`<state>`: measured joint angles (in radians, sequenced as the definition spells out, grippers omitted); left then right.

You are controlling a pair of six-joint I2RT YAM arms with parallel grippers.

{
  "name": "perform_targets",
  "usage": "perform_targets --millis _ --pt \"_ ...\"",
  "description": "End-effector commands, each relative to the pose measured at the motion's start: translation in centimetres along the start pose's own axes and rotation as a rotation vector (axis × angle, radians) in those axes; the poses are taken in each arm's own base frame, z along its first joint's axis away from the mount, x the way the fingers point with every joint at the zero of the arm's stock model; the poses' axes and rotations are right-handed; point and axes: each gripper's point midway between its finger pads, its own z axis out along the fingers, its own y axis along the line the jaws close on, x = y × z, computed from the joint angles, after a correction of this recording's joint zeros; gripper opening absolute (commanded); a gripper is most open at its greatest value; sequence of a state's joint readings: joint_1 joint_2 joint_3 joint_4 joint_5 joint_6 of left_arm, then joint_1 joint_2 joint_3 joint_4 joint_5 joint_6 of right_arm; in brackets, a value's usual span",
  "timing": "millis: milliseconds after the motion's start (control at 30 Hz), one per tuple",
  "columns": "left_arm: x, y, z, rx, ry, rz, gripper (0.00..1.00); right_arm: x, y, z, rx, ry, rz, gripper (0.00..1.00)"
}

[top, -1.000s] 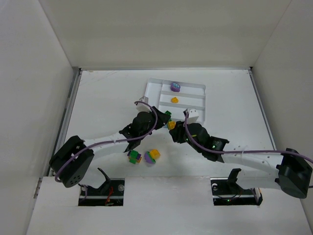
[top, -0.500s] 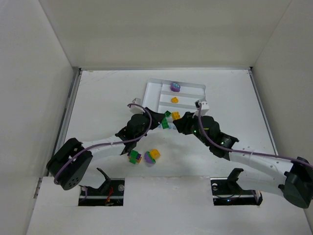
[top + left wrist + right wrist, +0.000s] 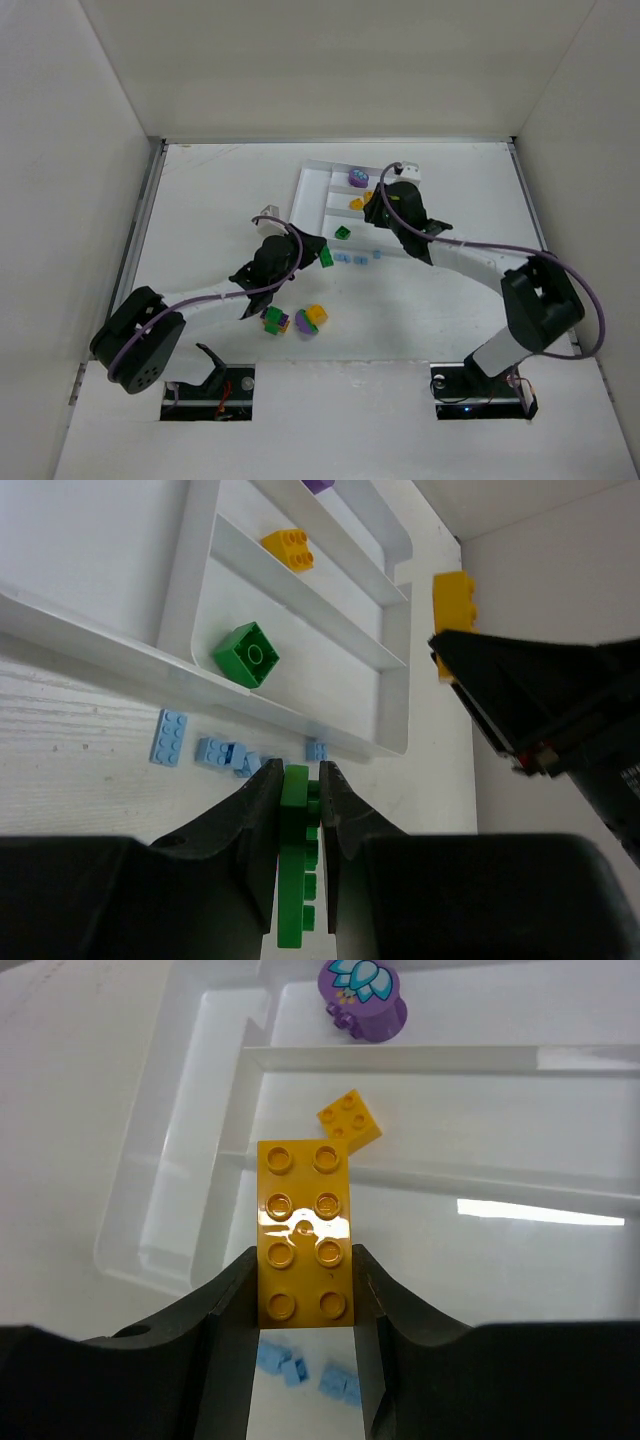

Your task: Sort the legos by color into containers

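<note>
The left gripper [image 3: 298, 788] pinches a green brick [image 3: 292, 900]. The right gripper [image 3: 303, 1285] grips a yellow brick [image 3: 303, 1210] over the tray [image 3: 420, 1058].

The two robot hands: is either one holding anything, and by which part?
The left hand pinches a green brick by its two broad faces; the right hand grips a yellow-orange brick across its long sides, near one end.
</note>
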<state>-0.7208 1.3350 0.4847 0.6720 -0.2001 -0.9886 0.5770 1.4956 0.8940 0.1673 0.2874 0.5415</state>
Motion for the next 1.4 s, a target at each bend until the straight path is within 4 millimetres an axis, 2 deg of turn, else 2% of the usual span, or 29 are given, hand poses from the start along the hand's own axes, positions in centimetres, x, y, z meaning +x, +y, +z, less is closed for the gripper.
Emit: perform_targets --millis 0,100,300,567,833,933,1100,1233,1367 --pt "-1.1 -1.6 -0.4 0.053 -0.038 0.004 0.14 -2.2 0.1 2.6 0.042 0.001 -0.053 0.27" --pt "-1.2 -1.3 -0.7 0.051 -0.046 0.009 0.14 -1.0 0.3 5.3 0.066 0.081 -0.134 0.28" --pt "-1.6 -0.8 -1.0 0.051 -0.056 0.007 0.15 0.3 1.7 8.7 0.051 0.183 -0.241 0.30" --pt "-2.1 -0.5 -1.3 0.052 -0.067 0.004 0.16 1.3 3.0 11.2 0.018 0.285 -0.330 0.31" --pt "-1.9 -0.5 -0.9 0.048 -0.059 0.009 0.17 3.2 3.1 12.7 0.004 0.371 -0.391 0.32" --pt "-1.8 -0.5 -0.6 0.044 -0.055 0.009 0.17 3.0 3.3 12.9 -0.001 0.366 -0.394 0.35" --pt "-2.1 -0.8 -0.4 0.045 -0.065 0.011 0.17 0.4 4.3 12.2 -0.001 0.275 -0.373 0.58" --pt "-2.1 -1.8 0.1 0.057 -0.064 0.021 0.17 -2.5 5.9 9.9 -0.030 0.169 -0.355 0.69" --pt "-2.3 -2.8 0.8 0.063 -0.081 0.025 0.17 -5.0 6.3 6.7 -0.040 0.069 -0.300 0.71"
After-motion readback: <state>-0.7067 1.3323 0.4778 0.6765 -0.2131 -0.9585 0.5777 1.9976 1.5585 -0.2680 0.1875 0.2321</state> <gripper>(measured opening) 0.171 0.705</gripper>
